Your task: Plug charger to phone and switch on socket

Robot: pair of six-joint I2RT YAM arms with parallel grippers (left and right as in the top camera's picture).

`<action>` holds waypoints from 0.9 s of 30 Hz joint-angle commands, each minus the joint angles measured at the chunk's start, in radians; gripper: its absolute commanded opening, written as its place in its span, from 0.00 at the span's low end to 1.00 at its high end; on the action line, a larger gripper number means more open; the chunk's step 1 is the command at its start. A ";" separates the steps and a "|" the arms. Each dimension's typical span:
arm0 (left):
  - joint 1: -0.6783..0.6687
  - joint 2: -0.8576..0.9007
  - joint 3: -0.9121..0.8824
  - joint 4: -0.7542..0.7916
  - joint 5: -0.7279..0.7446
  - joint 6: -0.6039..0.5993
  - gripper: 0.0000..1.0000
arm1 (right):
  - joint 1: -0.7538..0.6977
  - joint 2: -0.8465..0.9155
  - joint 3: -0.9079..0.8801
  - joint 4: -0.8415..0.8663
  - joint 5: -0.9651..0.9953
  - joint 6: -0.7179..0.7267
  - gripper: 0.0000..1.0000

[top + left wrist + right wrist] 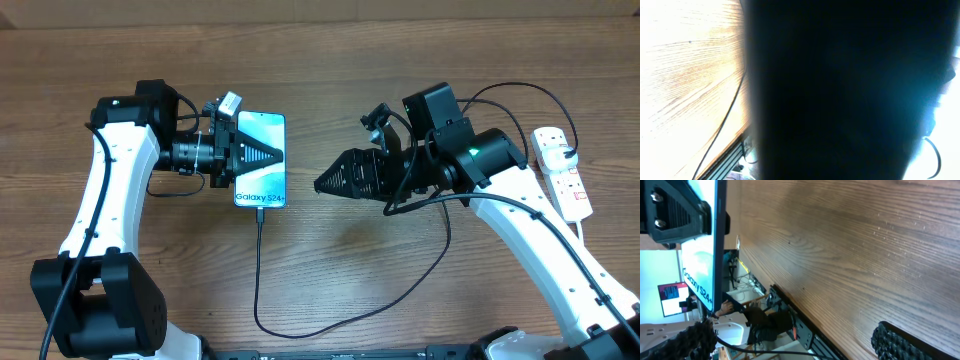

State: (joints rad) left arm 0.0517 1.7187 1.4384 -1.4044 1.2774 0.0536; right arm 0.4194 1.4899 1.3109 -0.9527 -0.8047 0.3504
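— Well, charger [258,270] looks seated in the phone [265,125], which the left gripper [278,155] holds up, clear of the table.
— So switching on comes next — right gripper [325,186], spread wide and empty, must reach the socket [566,172] far right.

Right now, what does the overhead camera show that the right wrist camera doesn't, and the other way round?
Only overhead: the white socket at the right edge of the table, the charger looping from the end of the phone toward the front, and the left arm and right arm whole.
Only right wrist: a low sideways look past the table's edge at tangled cables and a computer screen in the room beyond.
Both: the phone with its lit screen and Galaxy lettering, and the wooden tabletop.
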 commanded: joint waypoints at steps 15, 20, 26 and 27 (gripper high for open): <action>-0.006 -0.019 0.004 0.079 0.024 -0.006 0.04 | 0.054 -0.002 0.018 -0.083 -0.013 -0.014 1.00; -0.006 -0.019 0.004 0.092 0.024 -0.006 0.04 | 0.153 -0.002 0.018 -0.008 -0.012 0.000 0.96; -0.006 -0.019 0.004 0.092 0.027 -0.056 0.04 | 0.247 -0.002 0.018 0.170 -0.008 0.126 0.94; -0.006 -0.019 0.004 0.092 0.041 -0.071 0.04 | 0.258 -0.002 0.018 0.205 -0.008 0.155 0.94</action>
State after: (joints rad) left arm 0.0517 1.7187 1.4384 -1.3121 1.2697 0.0353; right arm 0.6437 1.4902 1.3109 -0.8120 -0.8078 0.4057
